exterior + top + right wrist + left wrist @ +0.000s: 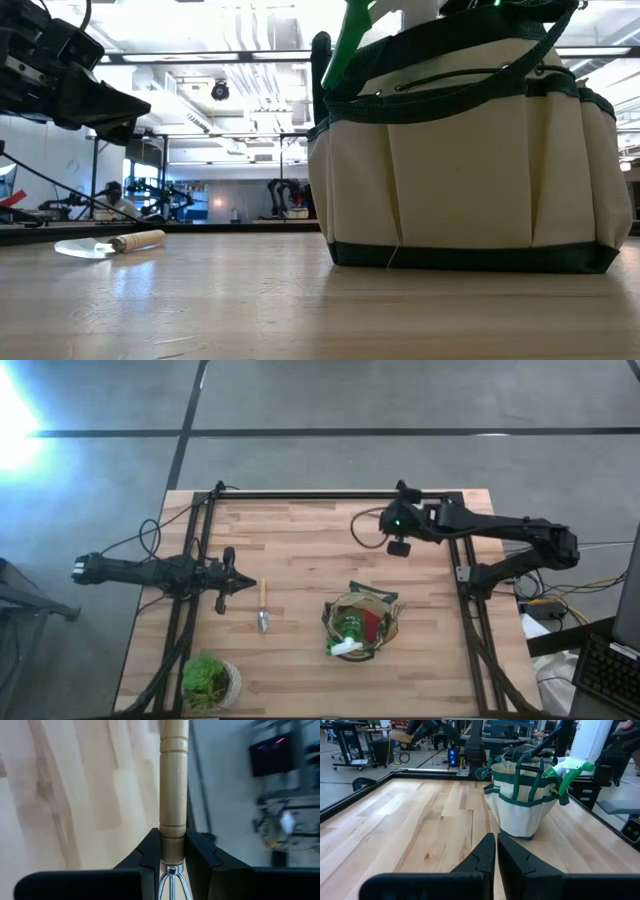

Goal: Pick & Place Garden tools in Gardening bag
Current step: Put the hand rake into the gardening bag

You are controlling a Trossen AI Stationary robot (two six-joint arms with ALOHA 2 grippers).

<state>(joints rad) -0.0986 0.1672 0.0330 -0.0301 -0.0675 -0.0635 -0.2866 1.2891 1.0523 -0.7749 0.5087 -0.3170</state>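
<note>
Gardening bag near the table's front already holds our green spray bottle. Our right gripper clamps a wooden-handled rake fork; the trowel remains beside our closed, empty left gripper.

rake fork tines cut off, bag top cropped

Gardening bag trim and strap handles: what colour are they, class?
Dark green, against the pale fabric of the gardening bag; clearest in the left wrist view.
</note>
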